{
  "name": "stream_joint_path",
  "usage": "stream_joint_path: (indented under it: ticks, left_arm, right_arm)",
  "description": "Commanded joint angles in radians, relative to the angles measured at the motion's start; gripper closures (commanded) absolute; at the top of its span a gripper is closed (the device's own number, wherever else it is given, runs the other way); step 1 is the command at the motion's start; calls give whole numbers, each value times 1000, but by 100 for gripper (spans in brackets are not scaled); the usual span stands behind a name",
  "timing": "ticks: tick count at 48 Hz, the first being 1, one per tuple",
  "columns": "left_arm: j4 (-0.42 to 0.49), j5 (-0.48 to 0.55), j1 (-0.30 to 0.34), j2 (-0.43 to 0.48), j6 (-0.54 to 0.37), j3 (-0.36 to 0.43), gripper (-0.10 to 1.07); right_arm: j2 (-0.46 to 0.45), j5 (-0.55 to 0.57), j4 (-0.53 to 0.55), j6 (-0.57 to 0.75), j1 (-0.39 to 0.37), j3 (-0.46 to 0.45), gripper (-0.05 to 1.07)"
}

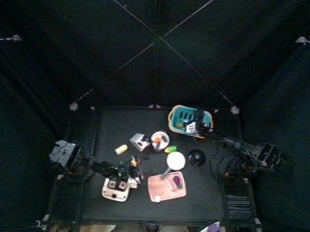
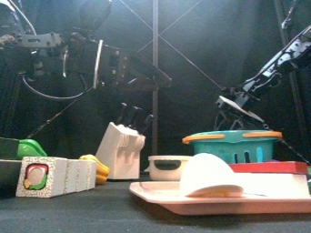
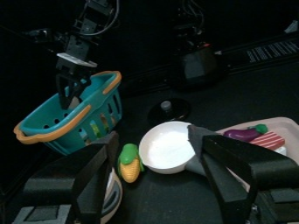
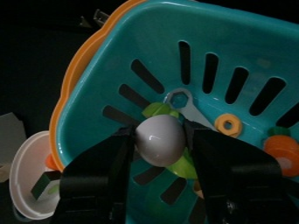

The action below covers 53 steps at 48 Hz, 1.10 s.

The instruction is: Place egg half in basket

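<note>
From above, the teal basket (image 1: 190, 117) is seen at the desk's (image 1: 109, 127) far right, with the right arm's fingers (image 1: 198, 130) placed over its inside. A white bowl (image 1: 176, 160) lies near the middle, a pink tray (image 1: 166, 188) in front of it, and a knife block (image 1: 140, 141) to the left. The left arm's fingers (image 1: 130, 169) are held above the desk's front left part.

From the front, the basket (image 2: 232, 146) is shown behind the tray (image 2: 225, 196), on which a white dome-shaped piece (image 2: 212, 176) rests. The knife block (image 2: 122, 151) stands to the left, and the right fingers (image 2: 235, 107) hang just above the basket.

In the left wrist view, the left fingers (image 3: 155, 175) are spread apart and grip nothing; between them a white frying pan and a corn cob (image 3: 128, 164) are seen. Beyond, the basket (image 3: 61, 114) is shown tilted, with the right fingers (image 3: 70, 87) over its inside.

In the right wrist view, the egg half (image 4: 159, 140) is clamped between the right fingers (image 4: 160, 150), directly over the basket's (image 4: 222, 52) inside. Small green and orange items lie on the basket floor beneath it.
</note>
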State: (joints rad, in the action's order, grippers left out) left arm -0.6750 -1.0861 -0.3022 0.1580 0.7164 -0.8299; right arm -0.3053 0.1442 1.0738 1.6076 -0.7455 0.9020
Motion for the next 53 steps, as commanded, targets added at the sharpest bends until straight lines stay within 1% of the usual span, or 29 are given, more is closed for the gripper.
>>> stream_joint_path:
  ticks: [1, 12, 18, 38, 48, 53]
  left_arm:
    - [-2, -9, 3, -2, 2, 11, 0]
    - [-2, -9, 3, -2, 2, 12, 0]
    - [-2, -9, 2, 0, 2, 9, 0]
    - [-6, -6, 3, -5, 11, 3, 0]
    - [35, 8, 14, -9, 11, -2, 0]
    - [37, 12, 15, -15, 12, -5, 0]
  right_arm:
    - [-11, 0, -2, 2, -11, -8, 25]
    - [-11, 25, -3, 5, -17, 2, 13]
    - [-11, 41, -6, 5, -18, 2, 9]
    - [-37, 41, 3, 0, -17, -5, 9]
    - [-60, 40, 5, 2, -15, 3, 9]
    - [-72, 40, 3, 2, -8, 11, 9]
